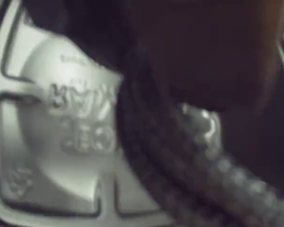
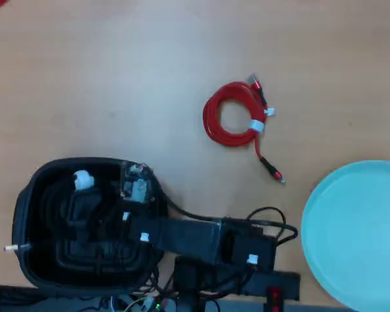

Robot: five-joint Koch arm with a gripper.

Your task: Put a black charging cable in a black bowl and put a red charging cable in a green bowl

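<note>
From the wrist view I get only a blurred close-up: the raised ribbed floor of the black bowl (image 1: 57, 142) with embossed lettering I can't read, and a thick braided dark strand lying across it, probably the black charging cable (image 1: 189, 170), with a shiny metal bit on it.

The overhead view gives me the layout the wrist camera can't. At the near edge of the desk (image 2: 117, 71), towards its left corner, I see the one black bowl (image 2: 32, 188), and the arm reaches into it from the right. The tool (image 2: 91, 201) is down inside the bowl. It is dark against dark there, so I cannot tell whether its jaws are apart or together. A white blob and a few small white pieces show in the bowl. I can't pick out the black cable itself from above.

At the near right corner sits one green bowl (image 2: 357, 234), part cut off by the frame.

Farther out, near the middle of the desk, one red charging cable (image 2: 237, 117) lies coiled on the bare wood, well apart from both bowls.
</note>
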